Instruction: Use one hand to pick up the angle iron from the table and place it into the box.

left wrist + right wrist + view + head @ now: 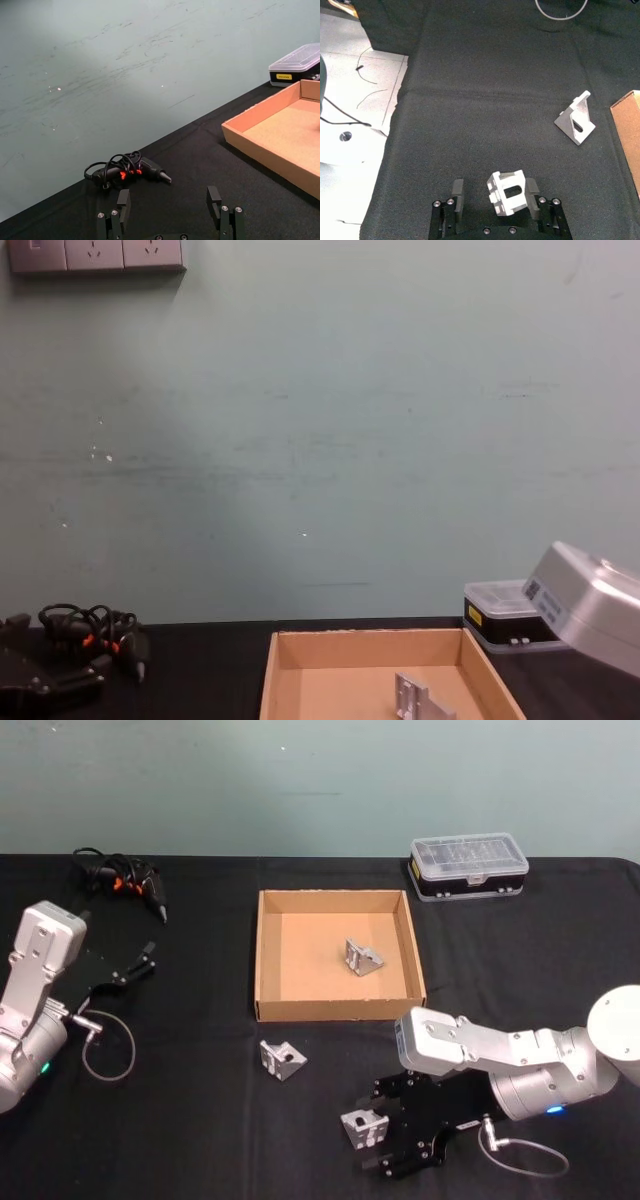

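A: State of the right gripper (372,1138)?

B: Its fingers (457,190) are seen apart, with an angle iron (507,194) set between them, low over the table (200,1140) near its front edge. The piece is not yet gripped or lifted.

A: Other pieces?

B: A second angle iron (282,1059) is noted on the table just in front of the box (258,960). A third angle iron (363,958) lies inside the box and is cut off at the chest view's lower edge. The left gripper (135,963) is parked at the left, fingers spread.
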`<action>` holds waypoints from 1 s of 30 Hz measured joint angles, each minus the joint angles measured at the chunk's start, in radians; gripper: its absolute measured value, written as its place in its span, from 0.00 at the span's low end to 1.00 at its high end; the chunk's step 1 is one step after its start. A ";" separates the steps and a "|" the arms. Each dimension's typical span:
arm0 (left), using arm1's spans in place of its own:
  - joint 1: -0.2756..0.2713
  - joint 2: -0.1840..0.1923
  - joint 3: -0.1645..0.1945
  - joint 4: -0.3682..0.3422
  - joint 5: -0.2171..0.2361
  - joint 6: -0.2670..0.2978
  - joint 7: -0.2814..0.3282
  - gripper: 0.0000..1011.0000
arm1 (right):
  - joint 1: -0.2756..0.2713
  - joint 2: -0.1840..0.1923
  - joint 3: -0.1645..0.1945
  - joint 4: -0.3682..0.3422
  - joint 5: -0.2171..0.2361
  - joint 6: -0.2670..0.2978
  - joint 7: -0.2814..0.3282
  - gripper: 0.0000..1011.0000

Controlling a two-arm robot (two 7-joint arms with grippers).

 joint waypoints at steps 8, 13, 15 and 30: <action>0.000 0.000 0.000 0.000 0.000 0.000 0.000 0.99 | -0.003 0.001 0.000 -0.002 -0.002 -0.004 -0.006 0.53; 0.000 0.000 0.000 0.000 0.000 0.000 0.000 0.99 | -0.006 0.001 -0.001 -0.002 -0.004 -0.006 -0.008 0.36; 0.000 0.000 0.000 0.000 0.000 0.000 0.000 0.99 | -0.007 0.001 -0.001 -0.002 -0.005 -0.006 -0.008 0.30; 0.000 0.000 0.000 0.000 0.000 0.000 0.000 0.99 | -0.008 0.000 0.002 -0.013 -0.010 -0.004 -0.017 0.08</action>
